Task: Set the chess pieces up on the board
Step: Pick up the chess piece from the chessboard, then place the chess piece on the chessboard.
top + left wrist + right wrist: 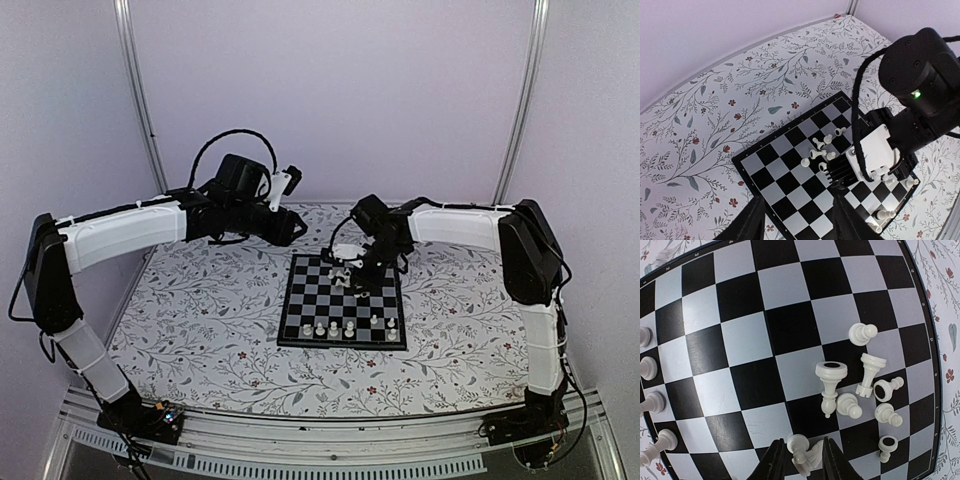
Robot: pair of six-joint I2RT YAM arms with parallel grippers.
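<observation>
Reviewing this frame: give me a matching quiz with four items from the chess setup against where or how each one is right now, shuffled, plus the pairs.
Things
1. row of upright white plastic chess pieces
2. heap of toppled white chess pieces
3. left end effector
4. right end effector

States
A. low over the black-and-white chequered chessboard, a white piece between its fingers
B. open and empty
C. along the board's near edge
D. on the board's far half

Pairs: 1-C, 2-D, 3-B, 4-A
</observation>
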